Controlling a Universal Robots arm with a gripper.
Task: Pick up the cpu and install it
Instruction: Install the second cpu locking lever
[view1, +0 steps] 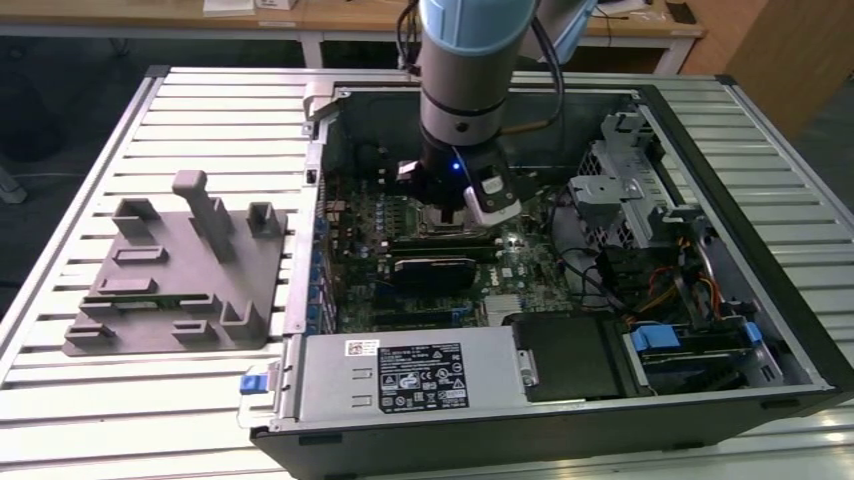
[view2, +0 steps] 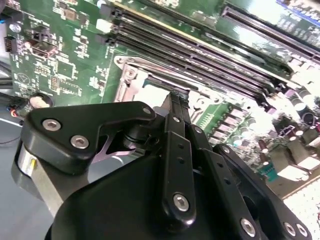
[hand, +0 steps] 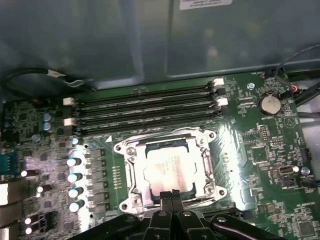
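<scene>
The cpu (hand: 167, 167) is a shiny silver square lying flat inside the metal-framed socket (hand: 129, 150) on the green motherboard. In the first wrist view my gripper (hand: 171, 194) is shut, its two black fingers pressed together with nothing visible between them. The tips sit at the near edge of the cpu. In the second wrist view the gripper (view2: 176, 97) points down at the socket frame (view2: 131, 82), and its linkage hides the cpu. In the exterior view my arm (view1: 461, 100) reaches straight down into the open computer case (view1: 747, 330), above the socket area.
Several black memory slots (hand: 145, 107) run beside the socket. A row of capacitors (hand: 74, 175) and a coin battery (hand: 270, 103) flank it. A grey fixture tray (view1: 174, 270) lies on the table at the exterior view's left. The power supply (view1: 400, 375) and drive cage (view1: 621, 180) stand inside the case.
</scene>
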